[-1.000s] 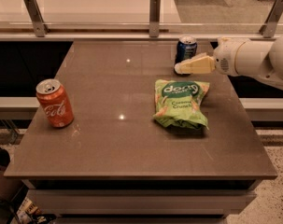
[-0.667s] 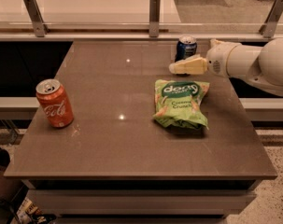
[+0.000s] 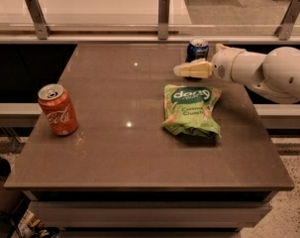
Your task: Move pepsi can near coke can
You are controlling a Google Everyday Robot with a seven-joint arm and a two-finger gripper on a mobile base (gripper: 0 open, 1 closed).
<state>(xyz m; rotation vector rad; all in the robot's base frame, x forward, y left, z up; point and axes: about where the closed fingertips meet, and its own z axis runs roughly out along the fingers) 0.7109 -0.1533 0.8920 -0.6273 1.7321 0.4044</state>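
Right now the gripper (image 3: 190, 68) sits at the pepsi can (image 3: 197, 49), which stands just behind its tip; whether it is clamped on the can I cannot tell. A loose hold could tip the can on the long carry to the coke can (image 3: 58, 109), well apart from the gripper, or drag it into the green chip bag (image 3: 191, 109) close beside it.

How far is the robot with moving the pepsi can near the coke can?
Done: nothing visible; the pepsi can stands at the far right of the table, the coke can at the near left, far apart. In hand: the gripper is at the pepsi can, in front of it; a grasp cannot be confirmed. Left: grasping, carrying it past the green snack bag, setting it beside the coke can.
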